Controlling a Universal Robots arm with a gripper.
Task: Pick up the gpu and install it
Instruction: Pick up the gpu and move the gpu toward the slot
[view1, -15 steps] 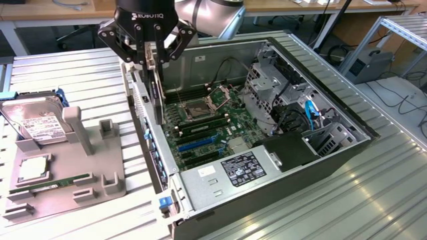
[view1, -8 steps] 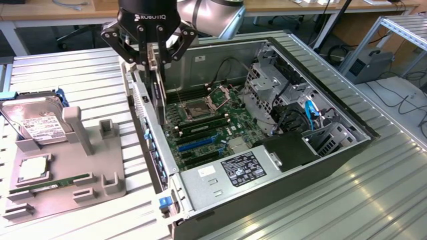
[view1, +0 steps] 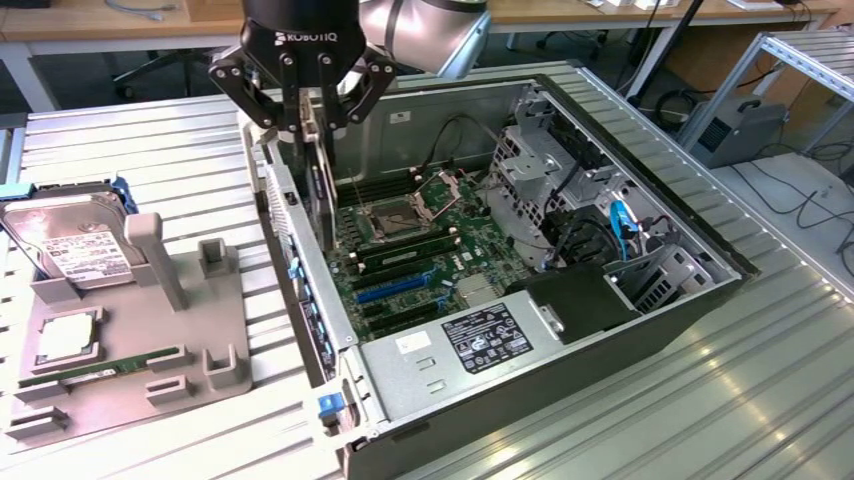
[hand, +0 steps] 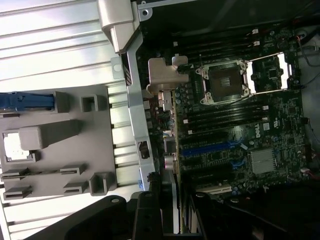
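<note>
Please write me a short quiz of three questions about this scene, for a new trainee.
1. True or false: the black gripper is shut on the thin flat black gpu card.
2. How is the card placed? A) flat on the metal table; B) upright at the open black computer case; C) flat on the processor socket.
3. Fill in: the boxy silver hard drive stands on the grey tray at the exterior view's ____.
Key: 1 true; 2 B; 3 left.
</note>
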